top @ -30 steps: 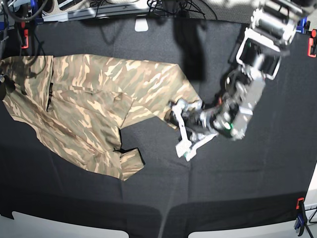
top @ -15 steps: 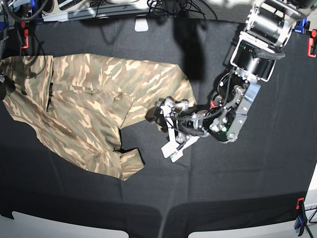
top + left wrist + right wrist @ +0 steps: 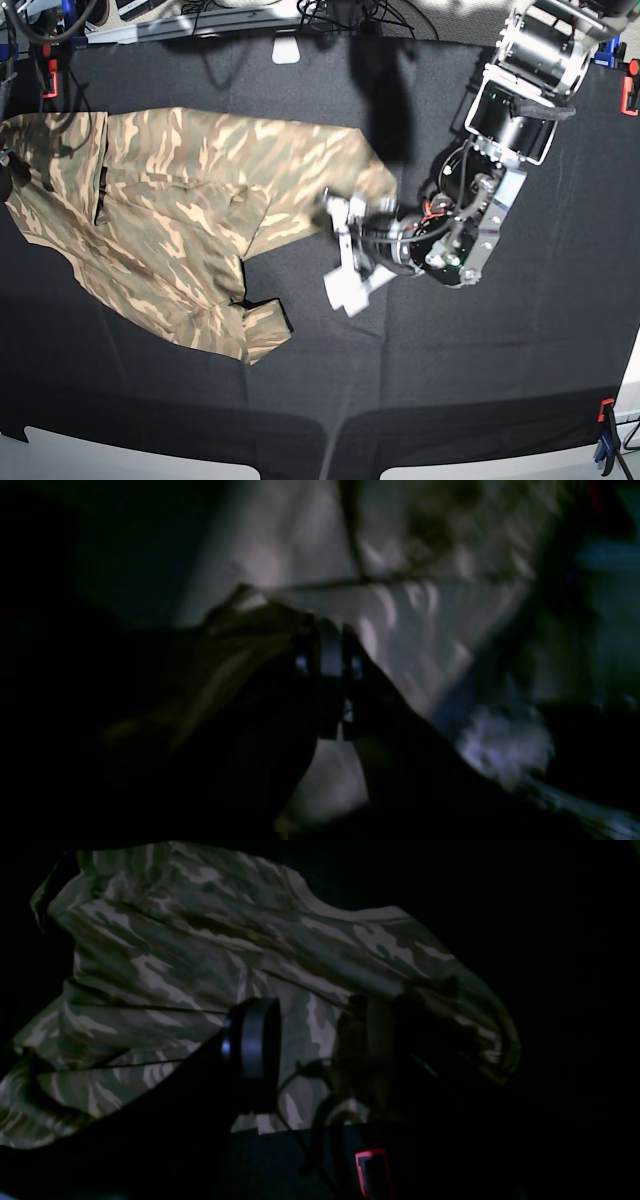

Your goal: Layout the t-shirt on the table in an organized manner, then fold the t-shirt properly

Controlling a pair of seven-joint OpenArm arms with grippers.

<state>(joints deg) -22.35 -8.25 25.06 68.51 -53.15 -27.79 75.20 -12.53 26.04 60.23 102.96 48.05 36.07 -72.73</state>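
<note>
Camouflage t-shirt point(image 3: 170, 220) lies spread but rumpled on left half of black table point(image 3: 480, 380), 1 sleeve folded near front. Left gripper point(image 3: 340, 245) sits at shirt's right edge; in dark, blurred left wrist view its fingers point(image 3: 330, 680) look pressed together, possibly pinching fabric. Right gripper point(image 3: 320, 1050) hangs over shirt point(image 3: 200, 965), fingers point(image 3: 252, 1037) spread apart, holding nothing.
</note>
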